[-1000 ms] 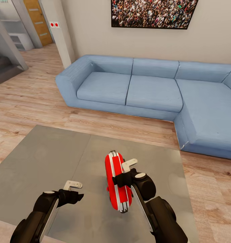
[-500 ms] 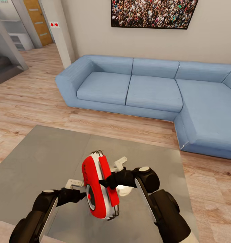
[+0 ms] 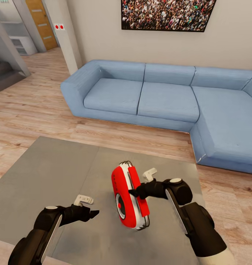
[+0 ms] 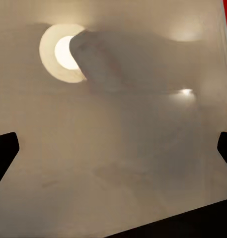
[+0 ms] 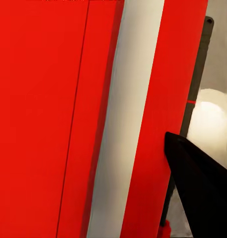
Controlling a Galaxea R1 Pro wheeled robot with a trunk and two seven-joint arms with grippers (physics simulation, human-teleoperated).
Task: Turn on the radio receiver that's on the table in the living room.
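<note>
While the left hand (image 3: 89, 212) hovers low over the grey counter (image 3: 48, 176), its fingers spread apart and holding nothing, the radio receiver (image 3: 129, 197) is held up by the right hand just to its right, between the two hands. The dial face is turned toward the left hand, and the red-and-white striped edge toward the right hand (image 3: 135, 192). That right hand presses its dark fingertips against the striped side, clamped on the shell. Beyond both hands the blue sofa (image 3: 159, 99) runs along the wall.

The receiver looks like a stiff, light, glossy plastic shell, likely slippery and quick to tip while hanging in the right hand's grip. A steadier hold would probably span the flat faces or the small handle at the top, leaving the dial free for the left hand.
</note>
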